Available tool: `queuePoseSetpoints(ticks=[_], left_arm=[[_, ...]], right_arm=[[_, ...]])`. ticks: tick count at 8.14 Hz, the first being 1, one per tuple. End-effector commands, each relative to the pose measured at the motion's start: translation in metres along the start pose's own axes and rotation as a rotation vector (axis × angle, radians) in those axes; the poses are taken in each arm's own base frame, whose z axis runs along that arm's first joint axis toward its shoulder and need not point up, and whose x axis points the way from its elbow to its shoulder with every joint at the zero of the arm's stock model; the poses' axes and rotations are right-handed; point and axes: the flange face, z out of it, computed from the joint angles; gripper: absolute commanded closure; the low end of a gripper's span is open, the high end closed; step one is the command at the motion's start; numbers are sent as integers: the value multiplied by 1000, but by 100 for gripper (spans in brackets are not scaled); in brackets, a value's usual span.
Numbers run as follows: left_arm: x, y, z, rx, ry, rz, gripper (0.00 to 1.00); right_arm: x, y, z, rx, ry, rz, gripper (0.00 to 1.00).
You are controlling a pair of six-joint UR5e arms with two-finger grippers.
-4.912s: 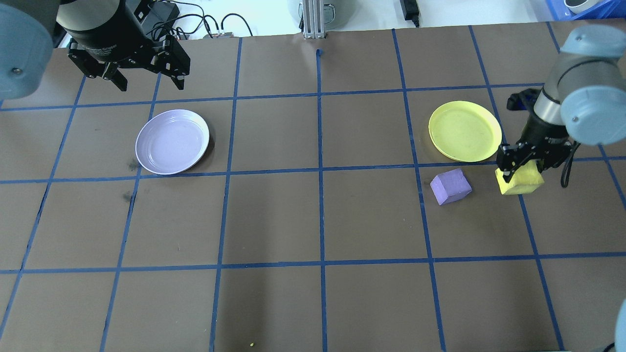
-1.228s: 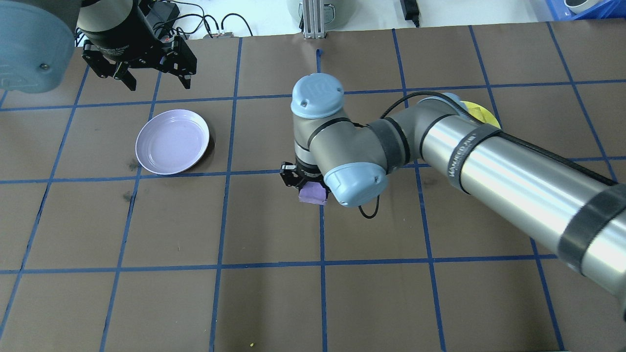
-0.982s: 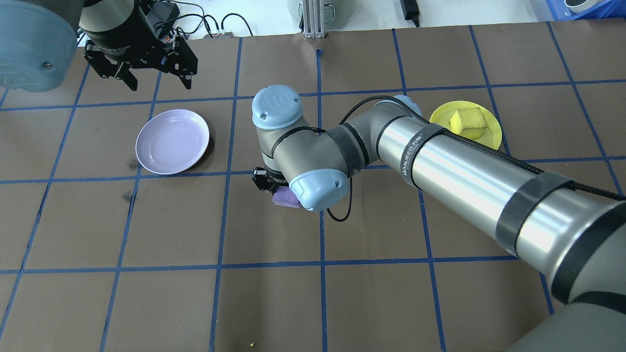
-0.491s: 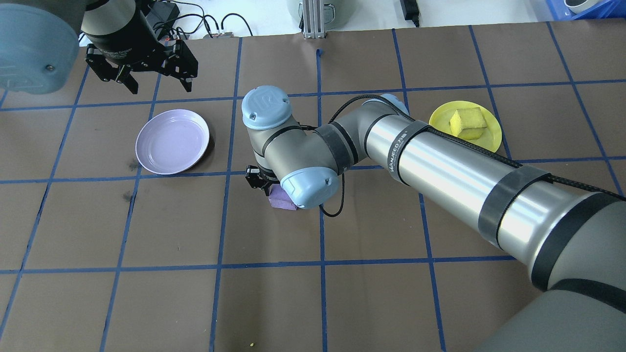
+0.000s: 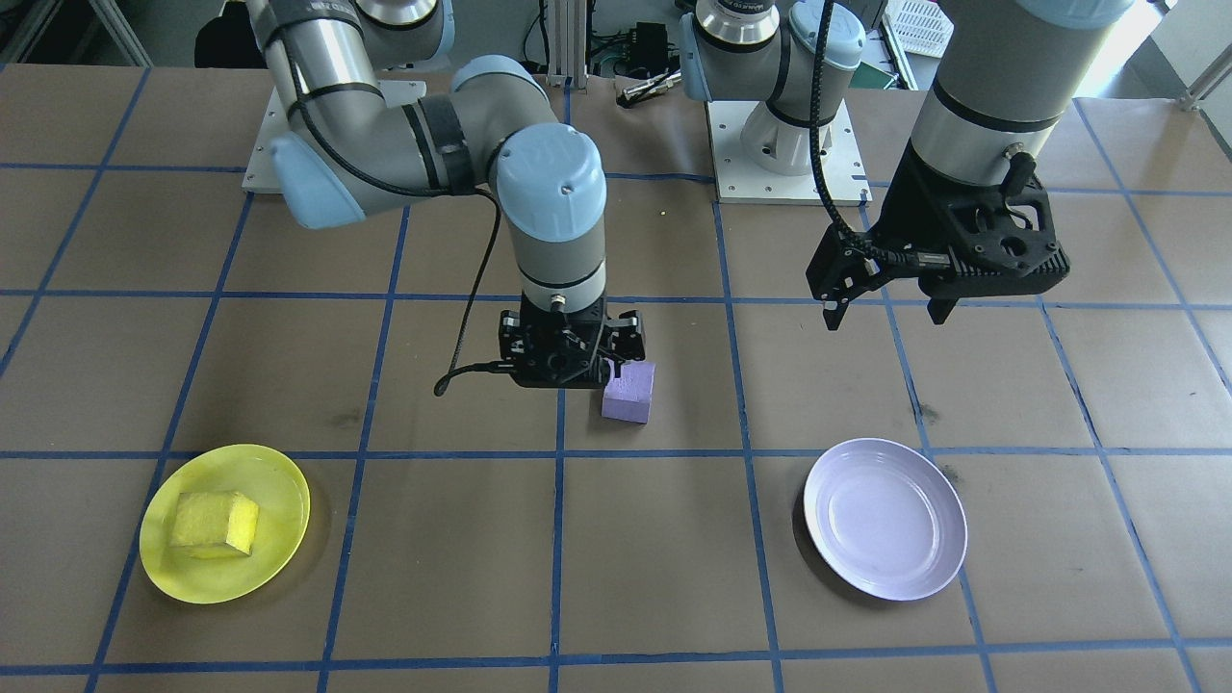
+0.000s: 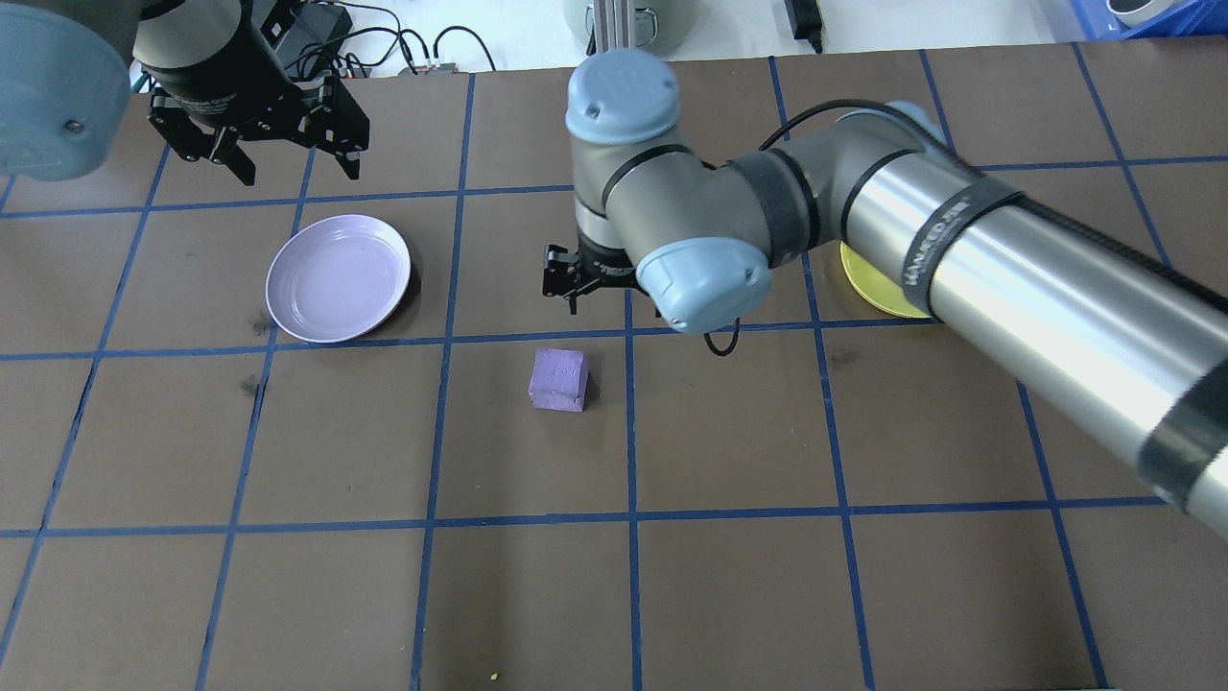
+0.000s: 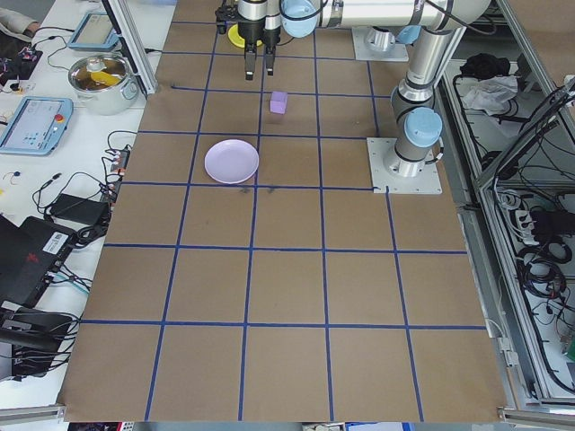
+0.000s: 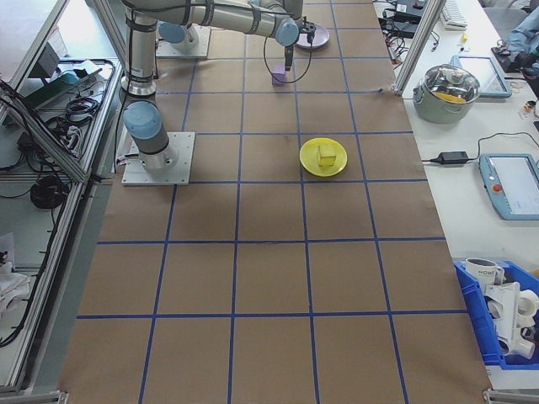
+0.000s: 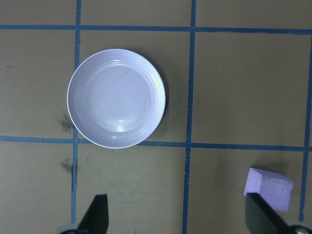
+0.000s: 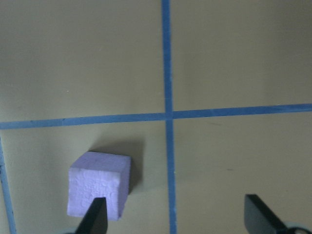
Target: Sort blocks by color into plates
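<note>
Here, the right end effector (image 6: 587, 288) hung spread and empty just above the purple block (image 6: 558, 379), which sat on the tabletop (image 6: 729, 576). The left end effector (image 5: 885, 313), also spread and empty, hovered beyond the lavender plate (image 5: 885, 518); it would do best to descend squarely over the block.

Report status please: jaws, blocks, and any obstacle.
Both jaws open, empty. Yellow block in yellow plate. Purple block on table, between the arms, outside lavender plate. No obstacle seen.
</note>
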Motion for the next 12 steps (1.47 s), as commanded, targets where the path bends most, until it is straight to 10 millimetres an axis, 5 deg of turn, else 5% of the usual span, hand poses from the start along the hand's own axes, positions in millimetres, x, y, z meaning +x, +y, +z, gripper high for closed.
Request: queuePoseSetpoints(ticks=[1, 3, 5, 7, 8, 12], left_arm=[[48, 12, 21, -44, 117, 80, 0], [90, 18, 53, -92, 116, 156, 0], [116, 20, 78, -117, 121, 184, 0], [147, 19, 130, -126, 122, 227, 0], [162, 30, 137, -141, 119, 254, 0], [161, 68, 207, -287, 90, 248, 0]], right_arm=[[113, -19, -100, 33, 6, 64, 0], [165, 1, -165, 74, 5, 129, 0], [181, 43, -225, 157, 4, 151, 0], [182, 52, -231, 163, 12, 153, 0], [183, 52, -227, 155, 23, 154, 0], [187, 49, -225, 154, 66, 72, 0]])
